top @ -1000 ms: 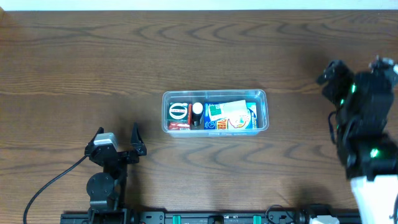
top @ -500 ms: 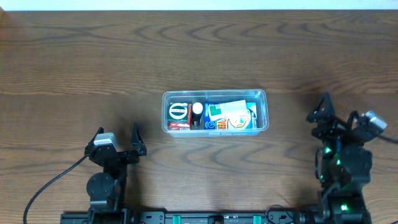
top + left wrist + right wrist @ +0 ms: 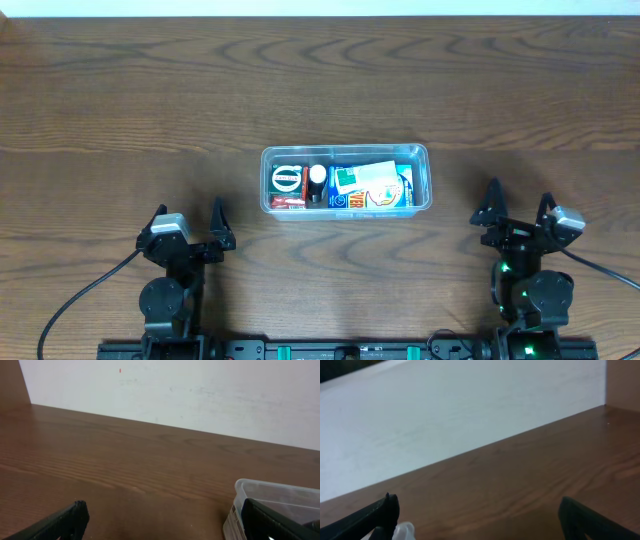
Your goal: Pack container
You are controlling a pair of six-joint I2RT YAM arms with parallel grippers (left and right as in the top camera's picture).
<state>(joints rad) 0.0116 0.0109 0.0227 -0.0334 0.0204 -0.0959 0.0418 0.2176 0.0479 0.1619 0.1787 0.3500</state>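
Note:
The clear plastic container [image 3: 345, 180] stands in the middle of the wooden table, holding several small packets side by side. Its corner shows at the lower right of the left wrist view [image 3: 260, 497] and as a pale sliver at the lower left of the right wrist view [image 3: 402, 531]. My left gripper [image 3: 188, 228] is open and empty, low at the front left, well short of the container. My right gripper [image 3: 518, 215] is open and empty at the front right, to the right of the container and nearer the front edge.
The brown wooden table [image 3: 320, 90] runs back to a white wall [image 3: 175, 390]. A black cable [image 3: 75, 300] trails from the left arm's gripper toward the front left edge.
The right arm has swung down and back from the right side of the table to a low pose at the front right. The left arm and container have not moved.

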